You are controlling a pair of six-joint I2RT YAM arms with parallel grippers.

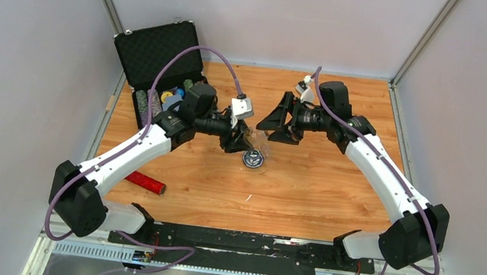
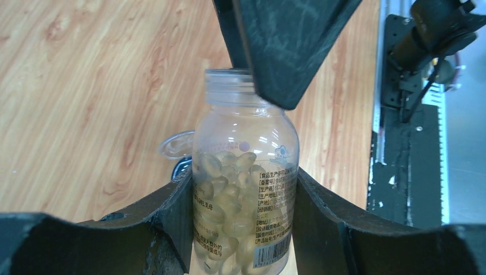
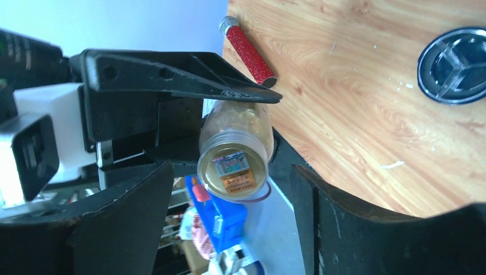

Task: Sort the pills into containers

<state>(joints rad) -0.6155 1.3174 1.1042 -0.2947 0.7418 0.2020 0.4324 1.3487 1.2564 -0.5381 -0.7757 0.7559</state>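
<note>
Gripping a clear plastic pill bottle (image 2: 226, 114) full of yellow softgels (image 2: 226, 177) over the wooden surface (image 1: 317, 186).
Left end effector (image 1: 236, 139) pinches its smooth, probably light and slippery body at mid-height; right end effector (image 1: 269, 130) is spread around the neck. The small round divided dish (image 1: 253, 157) lies just below.
</note>
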